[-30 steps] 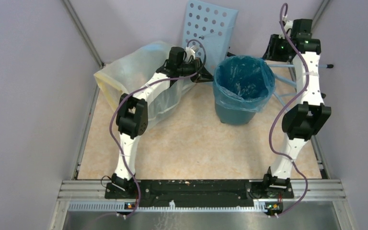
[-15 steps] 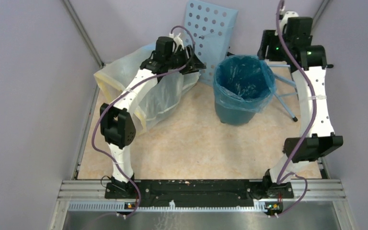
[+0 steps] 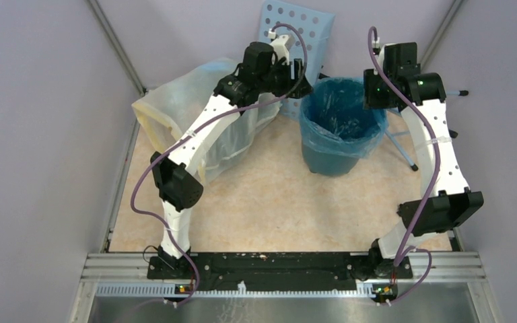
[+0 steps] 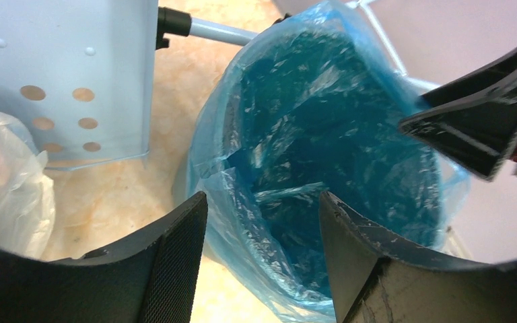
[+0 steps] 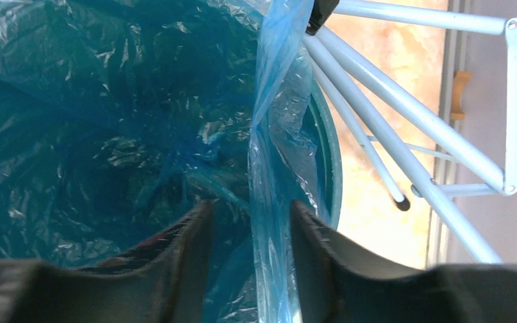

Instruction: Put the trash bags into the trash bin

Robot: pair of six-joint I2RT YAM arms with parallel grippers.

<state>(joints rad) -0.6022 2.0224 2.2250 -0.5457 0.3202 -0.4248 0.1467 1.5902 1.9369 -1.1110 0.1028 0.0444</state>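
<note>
The trash bag (image 3: 342,118) is being carried inside the trash bin (image 3: 328,165) as a liner, its crinkled edge being draped outward over the rolled rim. The bin is being supported upright on the table (image 3: 276,202), toward the far side and just beside the perforated panel (image 3: 295,40). The left gripper (image 4: 262,202) is being held released, fingers apart, above the bin's left rim, while the right gripper (image 5: 250,208) is being held over the right rim, likewise unclenched, with a raised fold of the bag being straddled by its fingers.
</note>
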